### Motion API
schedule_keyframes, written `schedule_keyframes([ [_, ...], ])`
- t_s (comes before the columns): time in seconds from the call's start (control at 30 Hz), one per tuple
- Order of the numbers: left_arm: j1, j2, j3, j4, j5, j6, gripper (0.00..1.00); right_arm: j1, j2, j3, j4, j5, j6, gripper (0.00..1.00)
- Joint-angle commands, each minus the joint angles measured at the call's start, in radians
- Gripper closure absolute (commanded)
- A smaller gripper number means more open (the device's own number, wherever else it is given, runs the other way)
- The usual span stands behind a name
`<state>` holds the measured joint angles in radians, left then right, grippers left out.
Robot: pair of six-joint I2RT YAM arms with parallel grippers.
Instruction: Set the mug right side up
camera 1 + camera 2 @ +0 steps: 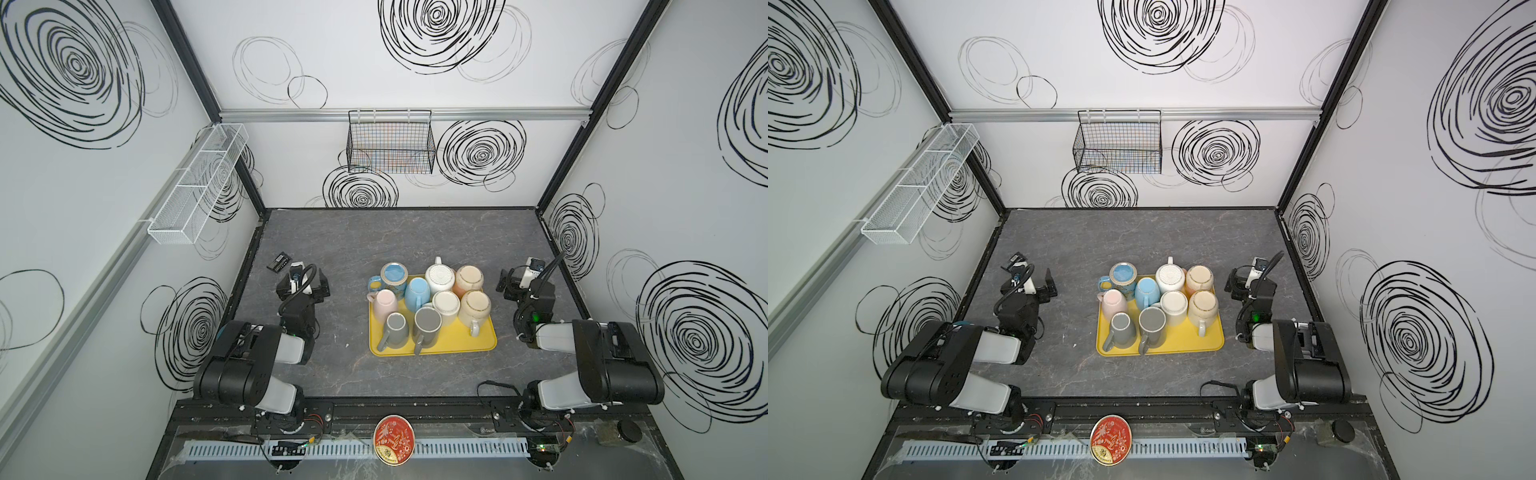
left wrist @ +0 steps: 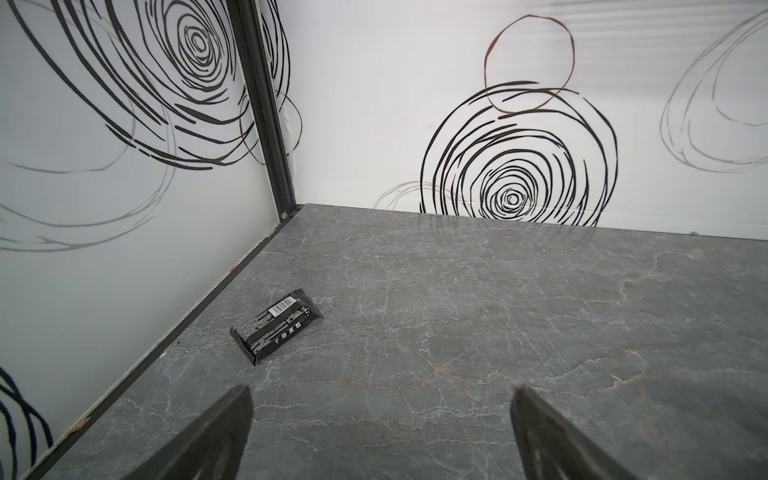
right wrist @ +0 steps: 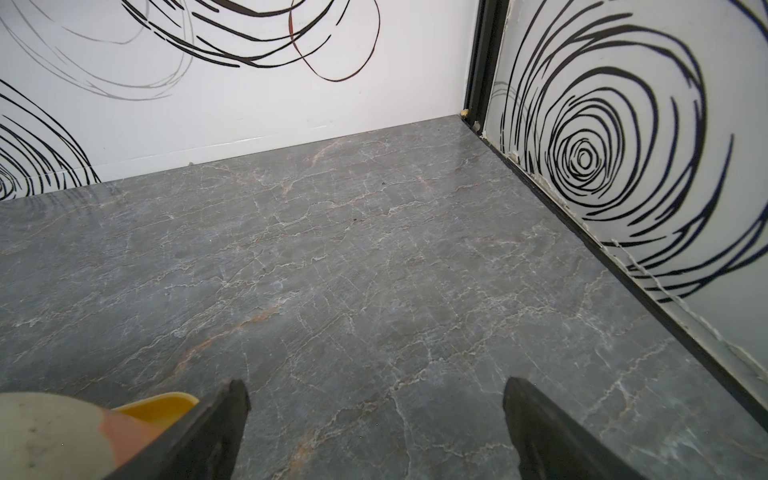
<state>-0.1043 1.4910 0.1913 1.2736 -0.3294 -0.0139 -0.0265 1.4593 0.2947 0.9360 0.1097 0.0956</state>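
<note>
Several mugs stand crowded, bases up, on a yellow tray [image 1: 457, 345] [image 1: 1183, 345] mid-table in both top views: two grey [image 1: 428, 324], pink [image 1: 384, 305], light blue [image 1: 417, 292], white ribbed [image 1: 440, 277], peach [image 1: 468, 280], cream [image 1: 446, 305] and beige [image 1: 475, 307]. A patterned mug [image 1: 394, 275] shows a blue disc on top; I cannot tell which way up it is. My left gripper [image 1: 303, 286] [image 2: 382, 399] hangs open left of the tray. My right gripper [image 1: 521, 280] [image 3: 376, 395] hangs open right of it, beside the peach mug [image 3: 50, 436]. Both hold nothing.
A black snack wrapper [image 2: 276, 330] [image 1: 282, 262] lies near the left wall, ahead of the left gripper. A white mesh shelf [image 1: 195, 187] hangs on the left wall and a black wire basket [image 1: 390, 143] on the back wall. A red round tin [image 1: 393, 438] sits at the front rail.
</note>
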Motion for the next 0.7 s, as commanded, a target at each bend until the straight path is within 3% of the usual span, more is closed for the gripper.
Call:
schedule_keyframes([
  [0.0,-0.020,-0.025,-0.003,0.059,-0.026,0.034,0.01,0.001,-0.042,0.037,-0.074,-0.008,-0.012,0.00],
  [0.23,-0.041,-0.226,0.105,-0.286,-0.112,0.029,0.01,-0.048,-0.175,0.256,-0.570,-0.104,0.048,0.00],
  [0.37,-0.006,-0.353,0.244,-0.633,-0.118,-0.161,0.01,-0.080,-0.170,0.424,-0.868,-0.135,0.174,0.00],
  [0.5,0.054,-0.373,0.456,-1.120,-0.062,-0.326,0.01,-0.102,-0.118,0.611,-1.192,-0.246,0.169,0.00],
  [0.57,0.067,-0.370,0.523,-1.288,0.012,-0.334,0.01,-0.108,-0.111,0.639,-1.262,-0.290,0.184,0.01],
  [0.67,0.054,-0.375,0.577,-1.472,0.166,-0.307,0.01,-0.110,-0.103,0.634,-1.321,-0.405,0.165,0.21],
])
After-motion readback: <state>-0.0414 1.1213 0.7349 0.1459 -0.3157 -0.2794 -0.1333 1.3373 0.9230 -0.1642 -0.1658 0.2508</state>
